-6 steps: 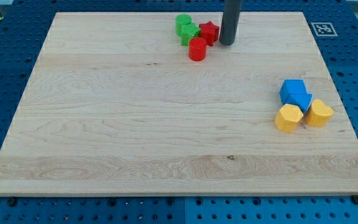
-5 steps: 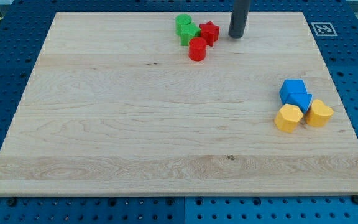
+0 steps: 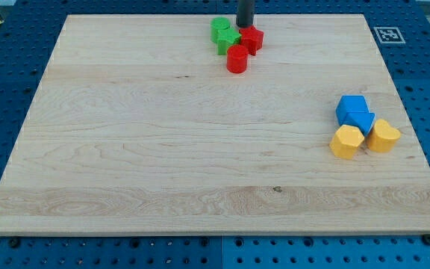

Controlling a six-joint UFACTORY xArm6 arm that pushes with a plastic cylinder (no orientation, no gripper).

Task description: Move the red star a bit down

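The red star (image 3: 251, 39) lies near the top edge of the wooden board (image 3: 163, 149), touching a green block (image 3: 228, 40) on its left and a red cylinder (image 3: 237, 58) below it. A second green block (image 3: 219, 28) sits at the upper left of that cluster. My tip (image 3: 245, 26) stands just above the red star, at its upper edge, between it and the green blocks.
At the view's right, two blue blocks (image 3: 354, 111) sit together, with a yellow block (image 3: 346, 141) and a yellow heart-shaped block (image 3: 384, 136) just below them. A printed marker (image 3: 387, 34) sits off the board's top right corner.
My tip has moved from the right of the red star up and leftward to just above it. The blocks have not visibly moved.
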